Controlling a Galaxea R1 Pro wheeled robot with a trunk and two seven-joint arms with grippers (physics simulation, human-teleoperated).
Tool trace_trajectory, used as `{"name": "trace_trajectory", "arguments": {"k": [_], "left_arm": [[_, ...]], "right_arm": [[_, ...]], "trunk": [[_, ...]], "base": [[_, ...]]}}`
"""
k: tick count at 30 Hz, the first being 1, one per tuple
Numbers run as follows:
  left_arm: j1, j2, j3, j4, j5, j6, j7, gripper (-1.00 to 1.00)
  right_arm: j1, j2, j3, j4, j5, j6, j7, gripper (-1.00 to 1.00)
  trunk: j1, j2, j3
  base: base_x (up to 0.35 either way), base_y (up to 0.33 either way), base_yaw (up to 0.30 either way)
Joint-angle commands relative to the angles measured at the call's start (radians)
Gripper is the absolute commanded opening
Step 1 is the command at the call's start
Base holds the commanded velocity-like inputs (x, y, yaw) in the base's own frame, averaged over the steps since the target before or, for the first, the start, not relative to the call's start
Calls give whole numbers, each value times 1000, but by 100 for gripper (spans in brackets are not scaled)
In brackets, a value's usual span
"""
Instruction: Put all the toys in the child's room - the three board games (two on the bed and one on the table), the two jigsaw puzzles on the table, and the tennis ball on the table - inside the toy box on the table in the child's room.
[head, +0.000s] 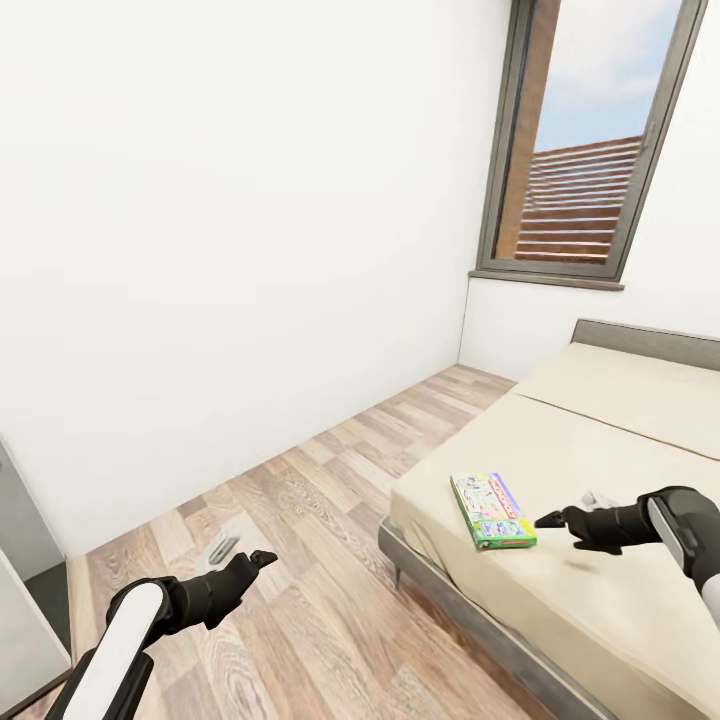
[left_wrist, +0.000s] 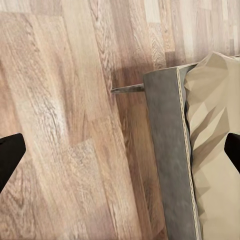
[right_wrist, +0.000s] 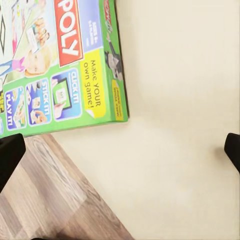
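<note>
Here, board game (head: 492, 511) on bed (head: 600, 470).

You see a matt wood-plank floor (head: 330, 560) with visible grain, a smooth beige cloth mattress (head: 600, 470) on a dull grey bed frame (left_wrist: 165, 160), and a glossy printed cardboard game box (head: 492, 510).
</note>
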Motion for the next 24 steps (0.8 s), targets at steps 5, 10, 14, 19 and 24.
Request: {"name": "trace_trajectory", "arguments": {"k": [5, 10, 14, 19, 24], "left_arm": [[-1, 0, 1, -1, 11, 2, 10, 100], [-1, 0, 1, -1, 11, 2, 10, 100], [-1, 0, 1, -1, 11, 2, 10, 100], [-1, 0, 1, -1, 11, 2, 9, 100], [0, 0, -1, -1, 9, 2, 9, 100]], "right_arm": [[2, -10, -2, -11, 1, 11, 5, 100], [7, -19, -3, -42, -1, 16, 6, 100], [10, -30, -4, -65, -3, 16, 6, 100], [12, -40, -4, -85, -6, 16, 6, 100], [14, -42, -6, -97, -4, 16, 7, 100]], "trunk": [[0, 0, -1], [0, 0, -1], [0, 0, -1], [0, 0, -1], [0, 0, -1]], "base": [[0, 0, 0], [0, 0, 0], [0, 0, 0], [0, 0, 0], [28, 0, 0]]}}
